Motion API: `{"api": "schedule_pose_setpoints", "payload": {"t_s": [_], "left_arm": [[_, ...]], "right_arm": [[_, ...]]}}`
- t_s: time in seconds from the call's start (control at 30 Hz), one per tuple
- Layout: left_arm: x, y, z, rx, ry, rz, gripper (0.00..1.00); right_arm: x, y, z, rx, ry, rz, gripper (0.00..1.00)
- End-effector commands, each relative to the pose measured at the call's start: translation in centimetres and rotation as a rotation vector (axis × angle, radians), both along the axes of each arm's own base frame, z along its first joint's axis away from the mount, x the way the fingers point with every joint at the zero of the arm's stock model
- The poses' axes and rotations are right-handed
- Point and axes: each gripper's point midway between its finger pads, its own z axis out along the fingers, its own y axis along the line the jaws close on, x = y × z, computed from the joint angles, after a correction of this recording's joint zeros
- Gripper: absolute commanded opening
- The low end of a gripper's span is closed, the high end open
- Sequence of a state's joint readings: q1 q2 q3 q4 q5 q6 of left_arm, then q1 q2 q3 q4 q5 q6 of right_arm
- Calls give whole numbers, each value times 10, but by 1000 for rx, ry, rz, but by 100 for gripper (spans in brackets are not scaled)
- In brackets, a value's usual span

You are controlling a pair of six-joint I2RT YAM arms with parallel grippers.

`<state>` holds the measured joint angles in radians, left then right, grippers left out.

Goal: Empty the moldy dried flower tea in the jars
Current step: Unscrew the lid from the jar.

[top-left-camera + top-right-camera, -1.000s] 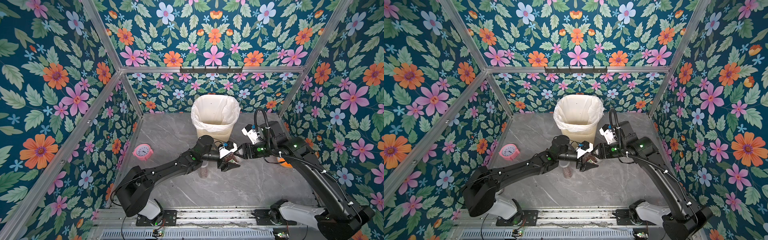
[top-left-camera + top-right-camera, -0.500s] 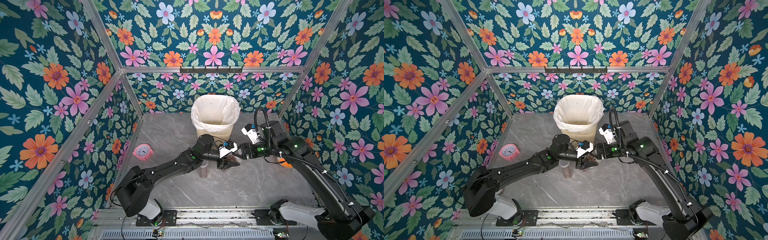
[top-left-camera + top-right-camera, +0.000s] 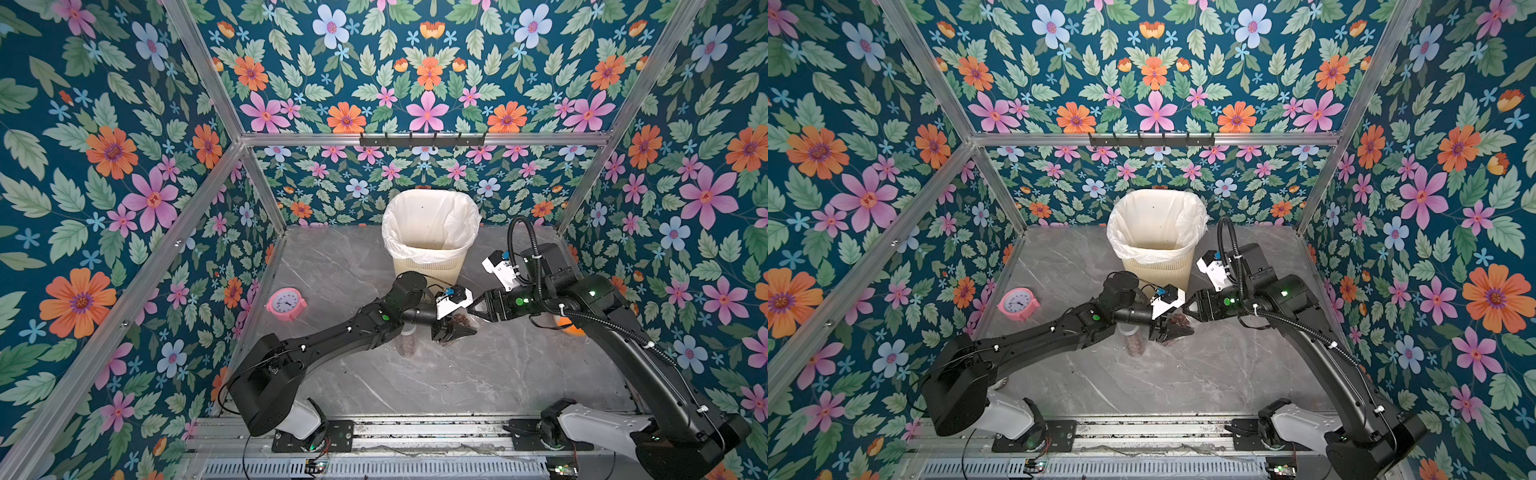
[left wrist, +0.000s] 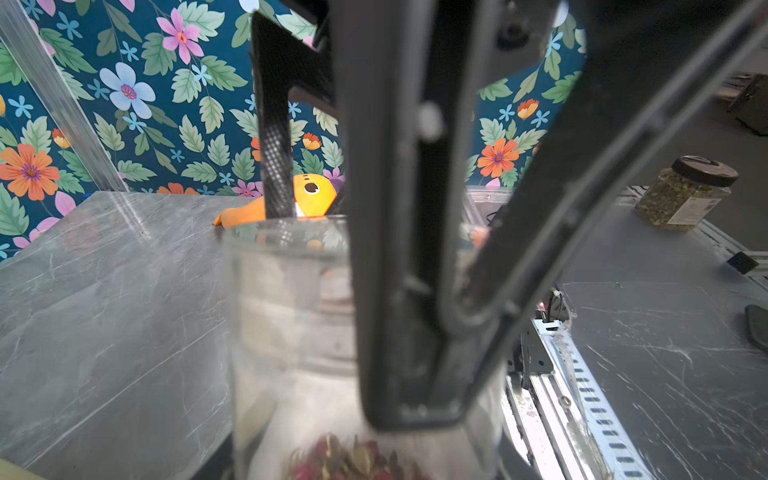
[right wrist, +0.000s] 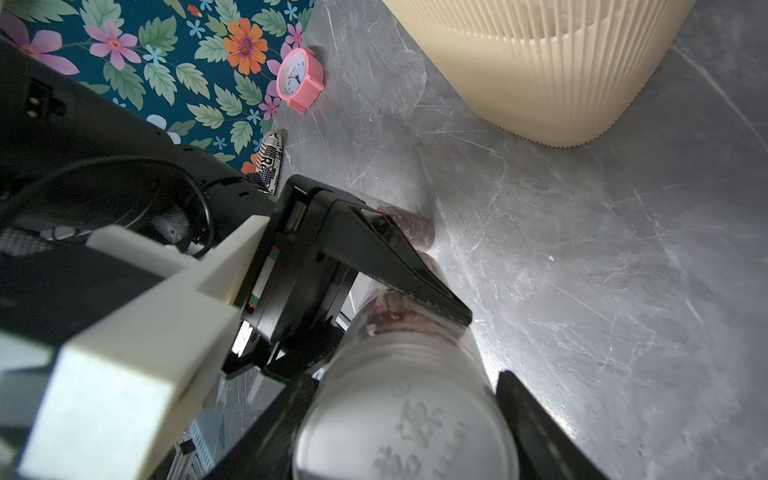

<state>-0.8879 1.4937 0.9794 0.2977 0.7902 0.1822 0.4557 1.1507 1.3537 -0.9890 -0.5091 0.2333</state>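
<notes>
While the arms meet over the counter by the bin, both hold the wider jar.
The left gripper clamps its clear body, the right gripper is closed on its white lid; the narrower jar stands just beside, dried flower tea inside both.

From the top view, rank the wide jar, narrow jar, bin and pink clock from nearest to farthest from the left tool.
1. wide jar: held in the left tool.
2. narrow jar: standing just beside it.
3. bin: behind, at the back.
4. pink clock: far off on the left side.
</notes>
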Motion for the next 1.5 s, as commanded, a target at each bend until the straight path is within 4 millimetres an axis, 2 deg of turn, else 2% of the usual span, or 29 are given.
{"api": "schedule_pose_setpoints", "payload": {"t_s": [0.0,0.23,0.43,0.5,0.57,0.67,0.73,0.87,0.93,1.0,1.13,1.3,1.47], "left_arm": [[-6,-1,18,-47,8,-56,59],[-31,-2,29,-12,82,-236,59],[-35,-3,35,-18,92,-279,58],[-29,-4,32,-12,71,-247,58],[-19,-7,29,-10,37,-188,58],[-3,-9,30,-33,-25,-78,57],[8,-9,34,-60,-64,-2,57],[35,-9,37,-82,-120,165,57],[42,-8,37,-80,-148,222,57],[50,-7,35,-73,-167,274,57],[56,-3,37,-90,-187,333,57],[61,0,31,-75,-195,376,56],[53,-1,27,-67,-210,345,56]], "right_arm": [[-17,5,4,33,-10,108,57],[-40,11,11,76,-152,306,55],[-59,9,19,113,-337,417,58],[-54,8,21,103,-346,388,80],[-50,7,22,94,-324,362,94],[-38,7,27,89,-274,282,99],[-28,8,30,100,-240,215,99],[-4,5,22,77,-155,60,98],[5,2,17,57,-135,5,93],[12,-1,14,31,-122,-30,81],[21,-4,5,-13,-96,-58,78],[23,1,12,16,-102,-47,80],[30,0,14,27,-92,-62,81]]}}
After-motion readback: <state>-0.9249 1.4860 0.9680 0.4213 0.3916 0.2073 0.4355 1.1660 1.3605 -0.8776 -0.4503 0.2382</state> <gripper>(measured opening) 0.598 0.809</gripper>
